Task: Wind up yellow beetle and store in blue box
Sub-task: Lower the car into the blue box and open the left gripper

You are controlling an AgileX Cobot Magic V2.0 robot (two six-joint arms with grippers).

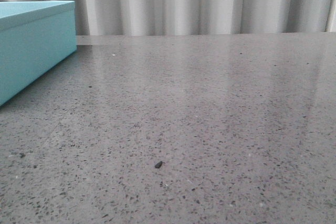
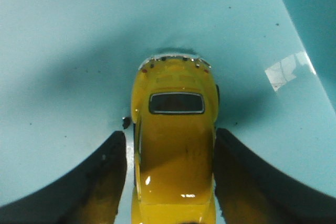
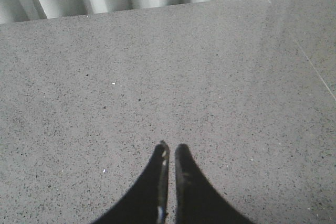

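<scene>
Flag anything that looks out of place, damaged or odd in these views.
Little stands out. A small dark crumb lies loose on the grey table. In the left wrist view the yellow beetle sits between the left tool's fingers over a turquoise surface bearing a pale rectangular mark, possibly a reflection.

Soft light, slight blur — glare patch, shadows
</scene>
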